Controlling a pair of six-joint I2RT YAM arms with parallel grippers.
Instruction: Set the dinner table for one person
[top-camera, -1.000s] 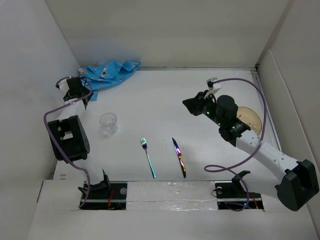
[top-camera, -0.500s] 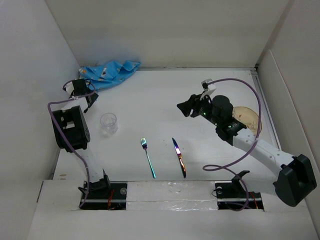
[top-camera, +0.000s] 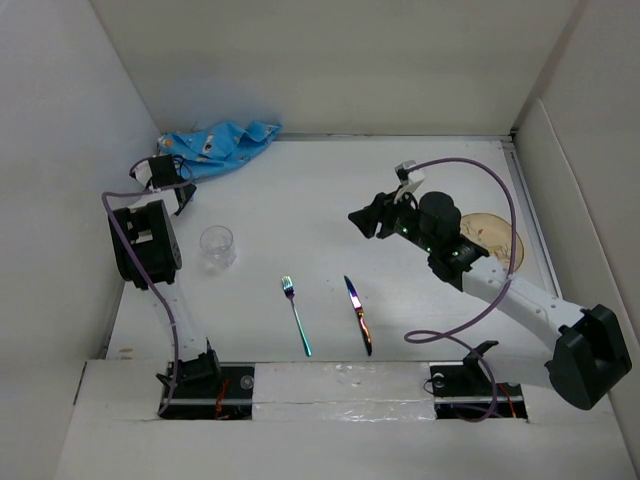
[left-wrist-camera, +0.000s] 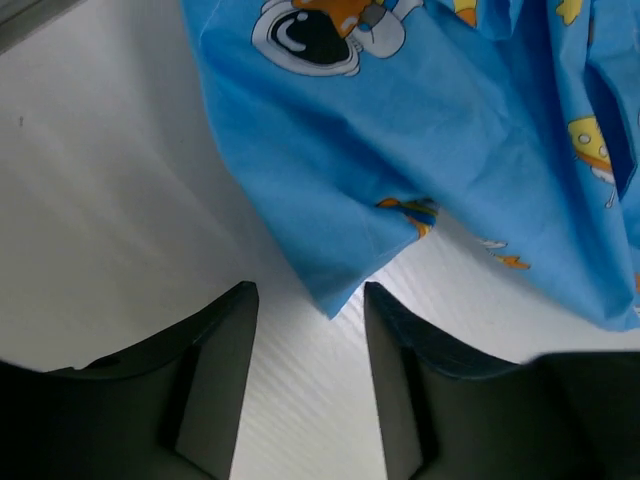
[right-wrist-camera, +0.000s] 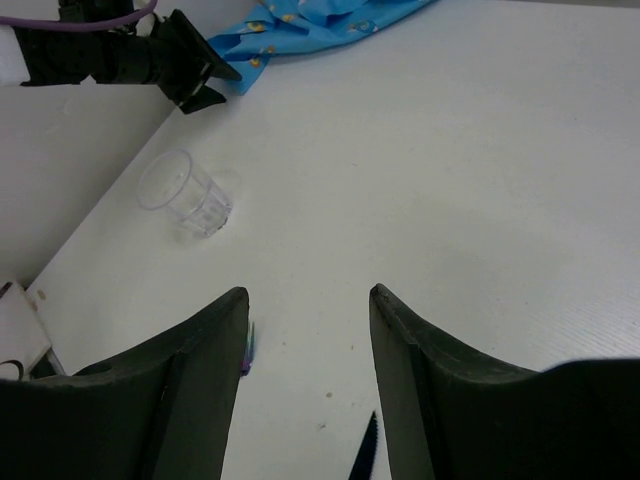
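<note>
Showing one fork (top-camera: 296, 316), one knife (top-camera: 358, 315), one glass (top-camera: 217, 246), one plate (top-camera: 503, 240).

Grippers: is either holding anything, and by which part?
Nothing is held. The left gripper is open at the placemat corner; the right gripper is open, empty.

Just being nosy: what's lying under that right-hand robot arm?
A round tan plate on the white table. The right arm covers its left part, so anything there is hidden.
</note>
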